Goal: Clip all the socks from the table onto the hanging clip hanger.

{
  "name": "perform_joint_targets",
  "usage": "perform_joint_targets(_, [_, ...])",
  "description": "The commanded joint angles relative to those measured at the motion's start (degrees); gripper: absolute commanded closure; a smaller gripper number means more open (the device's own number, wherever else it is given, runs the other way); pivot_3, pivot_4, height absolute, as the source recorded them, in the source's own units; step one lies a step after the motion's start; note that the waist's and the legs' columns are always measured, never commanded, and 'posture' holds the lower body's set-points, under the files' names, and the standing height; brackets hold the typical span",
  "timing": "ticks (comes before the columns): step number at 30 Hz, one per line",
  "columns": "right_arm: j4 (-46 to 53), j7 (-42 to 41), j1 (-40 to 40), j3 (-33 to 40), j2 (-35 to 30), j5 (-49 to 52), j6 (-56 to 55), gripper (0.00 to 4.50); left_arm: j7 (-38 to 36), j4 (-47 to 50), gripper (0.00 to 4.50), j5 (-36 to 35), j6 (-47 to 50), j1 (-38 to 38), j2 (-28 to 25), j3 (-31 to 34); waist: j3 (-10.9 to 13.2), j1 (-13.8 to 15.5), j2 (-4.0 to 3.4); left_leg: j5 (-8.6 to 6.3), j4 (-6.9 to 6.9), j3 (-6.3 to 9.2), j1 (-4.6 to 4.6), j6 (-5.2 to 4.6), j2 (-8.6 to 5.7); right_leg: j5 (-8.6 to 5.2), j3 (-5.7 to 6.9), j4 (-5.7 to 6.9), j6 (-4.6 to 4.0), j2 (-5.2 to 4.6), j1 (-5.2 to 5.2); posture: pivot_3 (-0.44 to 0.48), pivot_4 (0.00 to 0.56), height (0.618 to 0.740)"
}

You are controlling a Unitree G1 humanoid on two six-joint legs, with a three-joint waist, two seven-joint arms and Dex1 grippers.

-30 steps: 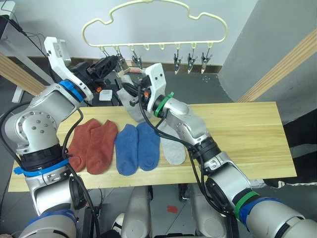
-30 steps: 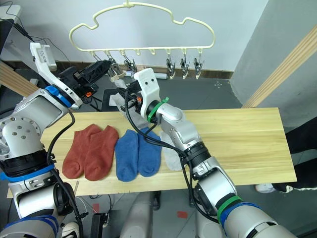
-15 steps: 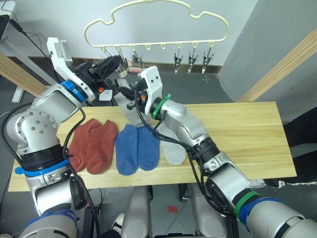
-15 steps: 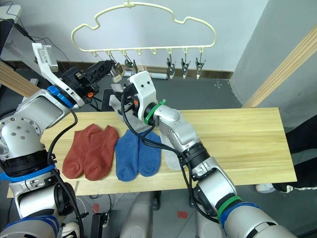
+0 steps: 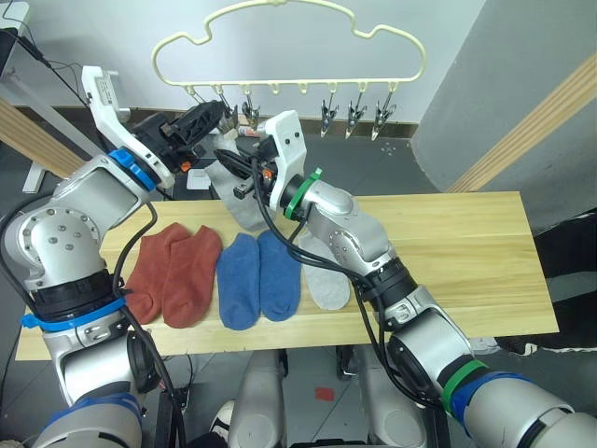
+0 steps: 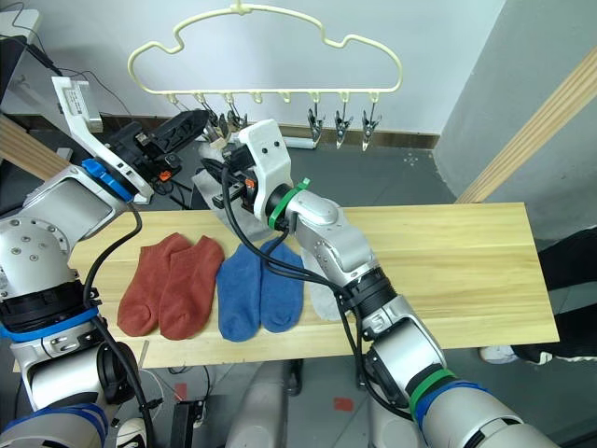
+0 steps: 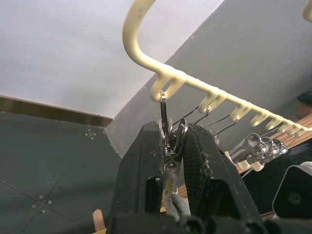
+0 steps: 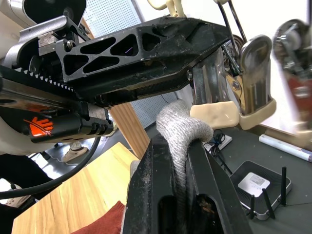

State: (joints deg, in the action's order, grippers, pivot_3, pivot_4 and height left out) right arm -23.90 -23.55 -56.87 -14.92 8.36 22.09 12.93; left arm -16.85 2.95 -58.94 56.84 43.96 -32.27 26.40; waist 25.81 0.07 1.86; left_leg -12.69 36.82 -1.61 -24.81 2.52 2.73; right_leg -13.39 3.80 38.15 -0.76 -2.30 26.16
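Pale wall behind clip hanger point(image 5: 280, 37); no socks clipped yet; R gripper point(image 8: 181, 127) pinches grey sock point(image 8: 183, 127) just below clip point(image 7: 165, 129) squeezed by L gripper point(image 7: 174, 141); five socks point(image 5: 233, 275) left on table point(image 5: 448, 252).

My head views are bright and evenly lit, with only soft shadows under the socks point(image 5: 260, 275) on the table point(image 5: 448, 243). In my right wrist view a clip point(image 8: 298, 58) is blurred and the background is washed out white.

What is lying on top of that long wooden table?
On the light wooden table lie two rust-red socks, two blue socks and one light grey sock, side by side. The right arm covers the grey sock's upper part.
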Motion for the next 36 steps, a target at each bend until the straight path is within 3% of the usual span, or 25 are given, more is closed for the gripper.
perform_joint_targets(1, [1.3,0.4,1.7,-1.5,8.7,-0.6,-1.3,4.5,1.1,0.2,4.12,-3.1,1.8,0.5,-0.5,1.8,0.0,0.0,0.0,0.0,0.0,0.0,0.0,0.0,0.0,0.0,0.0,0.0,0.0,0.0,0.0,0.029,0.465,0.735])
perform_joint_targets(31, [-1.9,3.1,1.1,-0.2,8.9,-1.5,-5.0,4.5,0.7,0.5,4.12,-4.7,4.3,0.0,-3.4,1.1,0.0,0.0,0.0,0.0,0.02,0.0,0.0,0.01,0.0,0.0,0.0,0.01,0.0,0.0,0.0,0.037,0.463,0.735])
perform_joint_targets(32, [-2.0,3.0,0.9,-0.2,8.9,-1.5,-5.1,4.5,1.0,0.1,3.41,-5.3,5.2,0.1,-3.5,1.1,0.0,0.0,0.0,0.0,0.02,0.0,0.0,0.0,0.0,0.0,0.0,0.01,0.0,0.0,0.0,0.037,0.463,0.735])
perform_joint_targets(36, [-2.6,2.8,0.3,0.0,9.2,-1.7,-5.4,4.5,0.1,0.7,2.45,-6.0,6.0,-0.1,-3.7,1.0,0.0,0.1,0.0,0.0,0.03,0.0,0.0,0.01,0.0,0.0,0.0,0.02,-0.01,0.0,0.0,0.044,0.46,0.735])
